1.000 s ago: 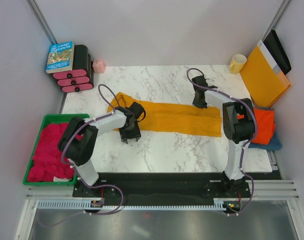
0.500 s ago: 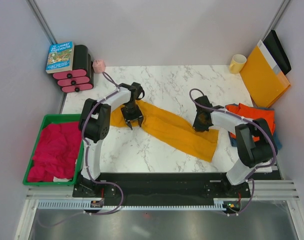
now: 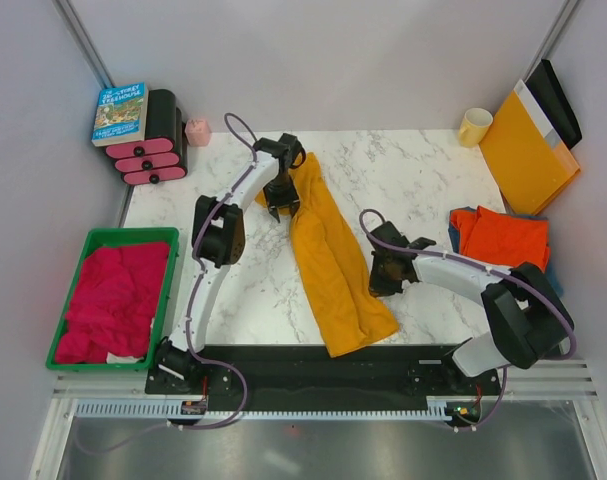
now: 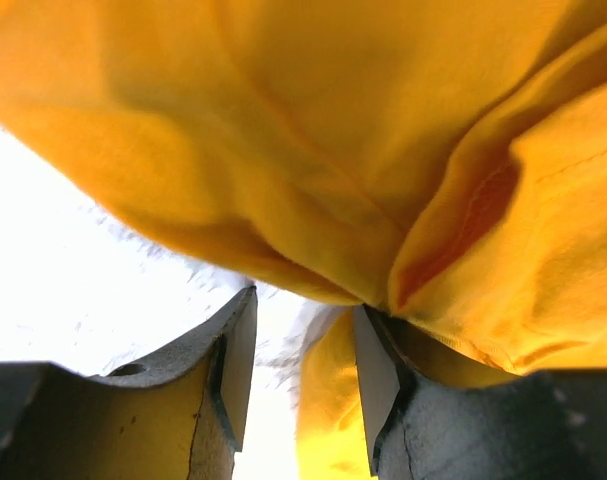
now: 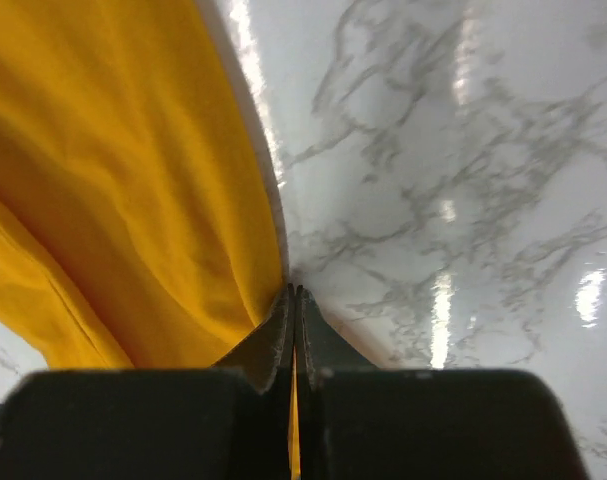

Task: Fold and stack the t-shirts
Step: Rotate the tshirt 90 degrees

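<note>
Overhead hides what we see at the wrists: right gripper (image 5: 294, 330) clamped tight on mustard-yellow shirt (image 3: 328, 255); left gripper (image 4: 303, 375) parted, cloth bunched against one finger.

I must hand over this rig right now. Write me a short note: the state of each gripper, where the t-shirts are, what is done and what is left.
Left gripper: at the far end of the mustard-yellow t-shirt; its fingers show a gap with cloth bunched against one of them, so a firm grip cannot be confirmed.
Right gripper: shut on the shirt's right edge.
The yellow shirt lies as a long strip on the marble table, its near end at the table edge.
The orange-red t-shirt lies folded on the blue t-shirt at the right.
Left: finish folding the yellow shirt and stack it there.
</note>
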{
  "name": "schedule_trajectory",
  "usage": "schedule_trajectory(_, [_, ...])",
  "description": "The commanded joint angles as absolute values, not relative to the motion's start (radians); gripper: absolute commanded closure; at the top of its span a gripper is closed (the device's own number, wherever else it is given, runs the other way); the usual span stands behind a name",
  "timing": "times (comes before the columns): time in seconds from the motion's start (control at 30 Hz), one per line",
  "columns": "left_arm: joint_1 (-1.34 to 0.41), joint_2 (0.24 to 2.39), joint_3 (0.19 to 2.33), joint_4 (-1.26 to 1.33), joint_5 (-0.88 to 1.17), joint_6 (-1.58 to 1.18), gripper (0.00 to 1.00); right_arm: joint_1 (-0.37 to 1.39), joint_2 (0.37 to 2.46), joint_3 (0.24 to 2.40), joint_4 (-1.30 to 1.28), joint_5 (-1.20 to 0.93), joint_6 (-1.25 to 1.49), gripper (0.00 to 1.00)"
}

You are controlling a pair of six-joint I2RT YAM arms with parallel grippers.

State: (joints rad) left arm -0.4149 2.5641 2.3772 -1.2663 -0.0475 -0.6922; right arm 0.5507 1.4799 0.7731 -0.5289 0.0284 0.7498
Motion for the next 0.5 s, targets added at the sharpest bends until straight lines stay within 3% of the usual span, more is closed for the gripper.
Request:
schedule_trajectory(0.0, [-0.431, 2.631, 2.502, -1.005, -0.039, -0.604, 0.5, 0.633, 1.462, 0.764, -0.499, -0.047, 0.787, 1.0])
schedule_trajectory(0.23, [-0.445, 2.649, 2.536, -0.893, 0.176, -0.566, 0.49, 0.747, 1.586, 0.84, -0.388, -0.218, 0.743, 1.0])
schedule_trajectory(0.33, [-0.446, 2.617, 2.516, -0.89, 0.174, -0.548, 0.5, 0.744, 1.563, 0.891, -0.425, -0.102, 0.729, 1.0])
schedule_trajectory(0.47, [-0.431, 2.451, 2.363, -0.867, 0.022, -0.557, 0.49, 0.712, 1.445, 0.972, -0.5, 0.128, 0.669, 0.96])
